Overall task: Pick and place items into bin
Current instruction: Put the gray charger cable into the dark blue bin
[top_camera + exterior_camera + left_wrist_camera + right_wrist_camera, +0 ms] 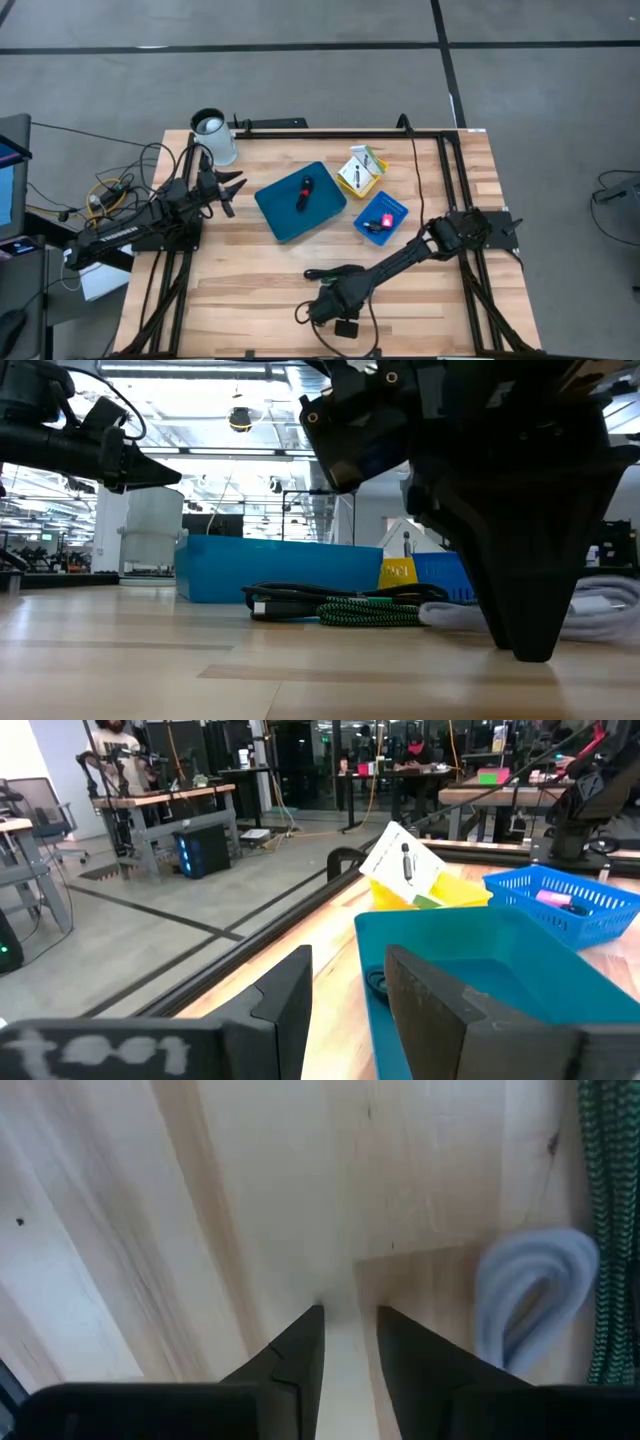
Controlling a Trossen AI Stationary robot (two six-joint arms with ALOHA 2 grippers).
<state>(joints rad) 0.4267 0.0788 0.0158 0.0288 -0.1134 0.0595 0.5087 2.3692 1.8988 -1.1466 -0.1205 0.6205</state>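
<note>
The teal bin [290, 212] lies mid-table with a black and red piece [304, 192] inside. A white packet [357, 172] leans in a yellow box [368, 180]. A pink-red piece [386, 219] sits in a small blue basket [392, 205]. My right gripper [350, 1325] points down, low over bare wood near the table's front edge. It is open by a narrow gap with nothing in it. Beside it lie a white coiled cable [530, 1305] and a green braided cord [605, 1230]. My left gripper [350, 1010] waits open, level, left of the bin.
A black cord [300, 600] lies with the green braided cord [370, 612] and the white cable [600, 610] on the wood in front of the bin [270, 565]. A white jar [213, 135] stands at the far left corner. A black frame rail [450, 190] runs along the right.
</note>
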